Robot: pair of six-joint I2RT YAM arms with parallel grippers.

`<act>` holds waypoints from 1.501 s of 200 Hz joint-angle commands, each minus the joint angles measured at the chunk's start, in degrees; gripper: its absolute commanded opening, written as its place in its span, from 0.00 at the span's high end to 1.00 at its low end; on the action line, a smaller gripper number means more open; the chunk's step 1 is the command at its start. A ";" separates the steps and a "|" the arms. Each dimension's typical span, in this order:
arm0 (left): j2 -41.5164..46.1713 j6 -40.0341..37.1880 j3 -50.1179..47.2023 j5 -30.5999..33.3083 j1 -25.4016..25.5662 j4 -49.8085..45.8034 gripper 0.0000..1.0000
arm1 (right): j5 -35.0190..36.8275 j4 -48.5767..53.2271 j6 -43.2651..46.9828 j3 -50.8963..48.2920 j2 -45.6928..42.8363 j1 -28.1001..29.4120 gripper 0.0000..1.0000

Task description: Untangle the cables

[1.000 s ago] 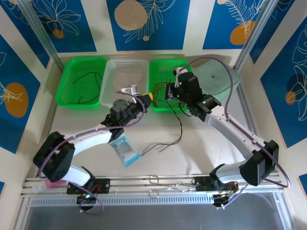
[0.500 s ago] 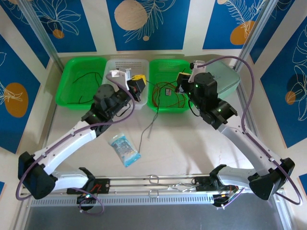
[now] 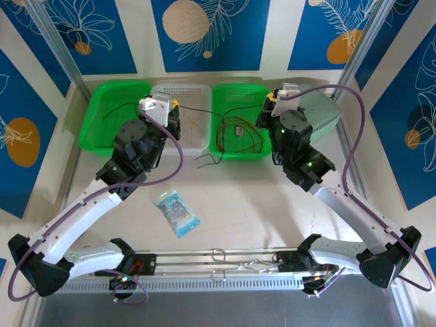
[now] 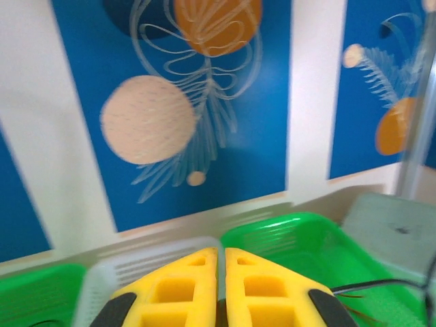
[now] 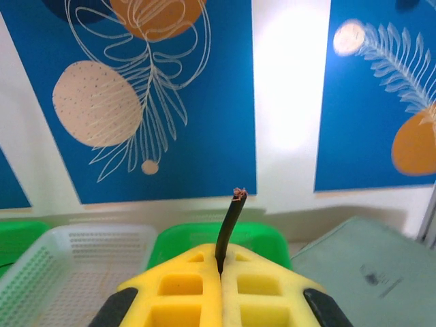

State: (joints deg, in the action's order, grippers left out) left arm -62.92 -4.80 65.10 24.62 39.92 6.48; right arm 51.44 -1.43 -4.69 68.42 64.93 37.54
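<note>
The left claw hovers over the far edge of the white basket. Its yellow fingers are pressed together with only a hairline gap. Seen from above, a thin dark cable leads from its tips rightward to the right green tray, so the claw seems to have it pinched.

The right claw is at that tray's far right corner, just beside a grey-green lid. It is closed on a black cable, whose stripped end sticks up between the fingers.

The remaining cables, red and orange among them, lie in a loose tangle in the right green tray. One dark end trails over the near rim onto the tabletop. Another dark wire lies alone in the left green tray. A blue and white packet lies on the tabletop, nearer the arm bases.
</note>
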 commanded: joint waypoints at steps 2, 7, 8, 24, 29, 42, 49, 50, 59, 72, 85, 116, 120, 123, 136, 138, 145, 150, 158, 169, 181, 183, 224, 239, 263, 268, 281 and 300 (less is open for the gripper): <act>1.87 -12.71 -2.35 8.86 0.22 2.89 1.00 | 4.09 -9.04 14.60 -0.90 -1.78 -1.34 1.00; 2.21 -15.34 -3.09 8.87 0.17 3.93 1.00 | 4.44 -9.78 15.81 -1.07 -1.86 -1.77 1.00; 2.28 -15.77 -3.29 8.87 0.16 4.13 1.00 | 4.49 -9.98 16.05 -1.08 -1.93 -1.90 1.00; 2.88 -21.86 -4.69 11.37 0.16 7.23 1.00 | 6.11 -11.08 17.92 -1.19 -2.30 -3.63 1.00; 2.89 -23.83 -4.97 12.48 0.11 8.04 1.00 | 6.58 -11.21 18.11 -1.12 -2.40 -4.32 1.00; 2.72 -29.15 -5.67 15.49 -0.06 11.03 1.00 | 7.15 -11.01 18.39 -1.02 -2.69 -5.95 1.00; 2.71 -31.76 -6.14 16.10 -0.30 12.67 1.00 | 7.03 -10.90 18.54 -1.10 -3.02 -6.81 1.00; 2.75 -31.94 -6.22 16.13 -0.34 12.89 1.00 | 7.02 -10.88 18.51 -1.14 -3.04 -6.88 1.00; 2.86 -34.26 -6.63 16.16 -0.84 14.00 1.00 | 6.67 -10.87 18.65 -1.27 -3.39 -7.96 1.00; 2.95 -35.02 -6.47 16.33 -2.04 14.05 1.00 | 6.19 -10.92 19.39 -1.45 -3.67 -9.71 1.00; 3.06 -34.00 -5.75 16.47 -3.86 12.27 1.00 | 6.67 -11.13 20.60 -1.36 -3.75 -11.69 1.00; 3.99 -25.26 -3.60 14.94 -11.01 3.58 1.00 | 7.98 -11.14 21.61 -2.05 -4.41 -17.24 1.00; 4.15 -24.06 -3.60 14.93 -12.06 3.11 1.00 | 8.27 -11.18 21.57 -2.27 -4.53 -18.01 1.00; 4.26 -23.06 -3.62 15.04 -12.85 2.84 1.00 | 8.37 -11.10 21.42 -2.39 -4.65 -18.55 1.00; 4.72 -18.08 -3.92 16.37 -16.12 2.13 1.00 | 9.63 -10.94 20.27 -2.89 -5.02 -20.73 1.00; 4.73 -17.45 -3.99 16.72 -16.52 2.20 1.00 | 9.86 -10.74 19.88 -2.93 -5.10 -21.10 1.00; 4.90 -14.71 -4.27 17.21 -18.25 2.26 1.00 | 10.66 -9.04 17.78 -2.80 -5.16 -22.44 1.00; 4.99 -13.25 -4.51 17.06 -19.32 2.07 1.00 | 11.20 -7.15 15.63 -2.54 -5.16 -23.46 1.00; 4.91 -12.04 -4.82 16.98 -20.55 2.00 1.00 | 12.08 -3.83 11.71 -2.13 -5.24 -25.14 1.00; 4.82 -10.92 -5.20 16.64 -22.21 2.45 1.00 | 12.26 1.08 6.49 -1.64 -5.57 -27.26 1.00; 4.58 -9.58 -5.44 15.78 -24.52 2.42 1.00 | 11.99 3.61 3.33 -1.92 -6.15 -29.32 1.00; 4.56 -9.34 -5.43 15.63 -24.89 2.34 1.00 | 11.90 3.80 3.12 -2.03 -6.24 -29.64 1.00; 3.36 -1.39 -4.14 11.94 -35.27 -0.87 1.00 | 8.30 7.62 -0.93 -2.78 -7.65 -36.99 1.00; 2.47 1.74 -2.90 9.61 -38.32 -2.75 1.00 | 5.50 11.44 -4.58 -2.34 -8.18 -39.21 1.00; 1.61 2.93 -1.38 7.66 -39.12 -3.88 1.00 | 4.38 12.74 -5.39 -2.46 -8.96 -39.56 1.00; 1.57 3.18 -1.30 7.28 -39.08 -3.84 1.00 | 4.21 12.92 -5.50 -2.42 -9.10 -39.63 1.00; 1.65 3.71 -1.23 6.08 -39.13 -3.75 1.00 | 3.82 13.24 -6.05 -2.27 -9.43 -39.56 1.00; 2.15 4.67 -1.03 4.62 -39.13 -3.26 1.00 | -0.23 14.19 -6.66 -0.96 -9.95 -39.49 1.00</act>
State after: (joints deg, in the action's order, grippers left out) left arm -61.58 -3.16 61.84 32.64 1.13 2.92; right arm 55.46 11.55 -8.64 65.78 56.51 -2.07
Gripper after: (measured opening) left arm 0.057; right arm 0.048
